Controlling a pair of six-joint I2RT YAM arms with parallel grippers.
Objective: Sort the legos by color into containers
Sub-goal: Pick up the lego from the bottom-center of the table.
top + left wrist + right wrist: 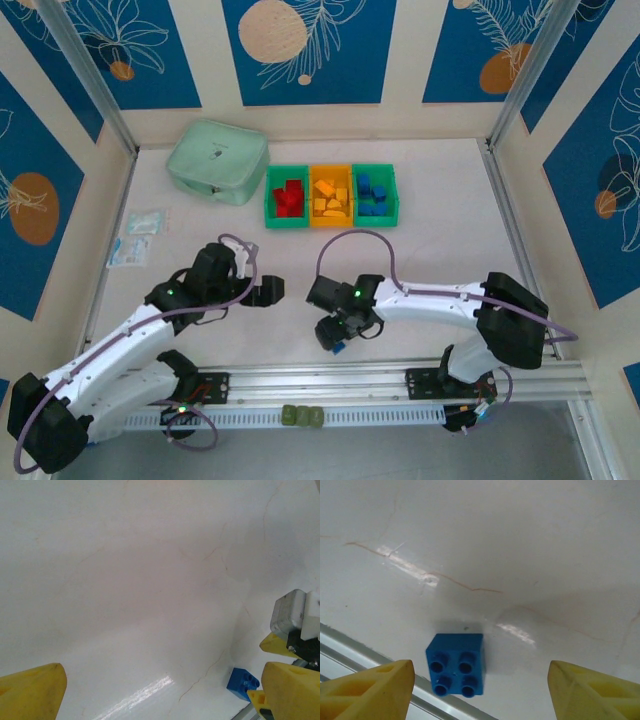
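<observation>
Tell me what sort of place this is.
Probably a robot training cell in a lab: left arm and right arm bolted to an aluminium rail, a white table boxed in by blue patterned panels, and bins of colour-sorted legos.

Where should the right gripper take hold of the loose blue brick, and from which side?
By its two opposite flat side walls, straight down from above. The blue brick lies flat on the table, studs up, its square sides bare. The right gripper hangs open over it, but the brick sits nearer one finger, so centring first seems wise.
</observation>
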